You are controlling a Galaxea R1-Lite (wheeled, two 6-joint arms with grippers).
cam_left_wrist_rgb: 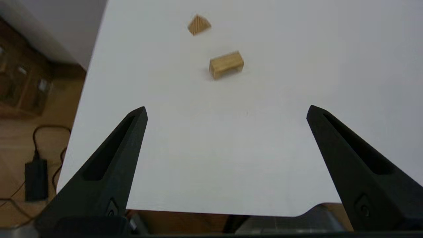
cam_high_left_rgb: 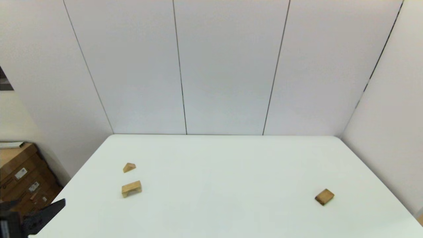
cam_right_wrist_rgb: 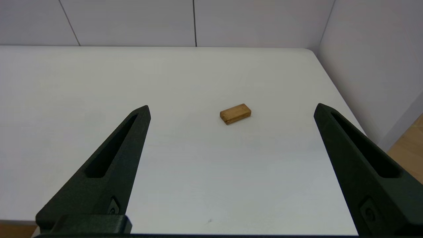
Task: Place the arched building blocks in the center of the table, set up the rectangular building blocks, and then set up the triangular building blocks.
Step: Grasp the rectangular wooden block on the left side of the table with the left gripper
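My left gripper (cam_left_wrist_rgb: 226,110) hangs over the near left edge of the table (cam_high_left_rgb: 224,185), its fingers (cam_left_wrist_rgb: 114,158) spread wide with nothing between them; in the head view only its dark tip shows at the table's near left corner. Ahead of it the arch (cam_high_left_rgb: 131,188) stands on its two legs on the left part of the table, and the wedge (cam_high_left_rgb: 129,167) lies just beyond it, a little farther from me, the two close but not touching. Both show in my left wrist view too, the arch (cam_left_wrist_rgb: 226,64) nearer and the wedge (cam_left_wrist_rgb: 199,24) behind it.

My right gripper (cam_right_wrist_rgb: 231,109) waits over the near right edge, also wide and empty. The slab (cam_right_wrist_rgb: 235,113) lies flat ahead of it, far over on the right side (cam_high_left_rgb: 324,197), well apart from the other two blocks.
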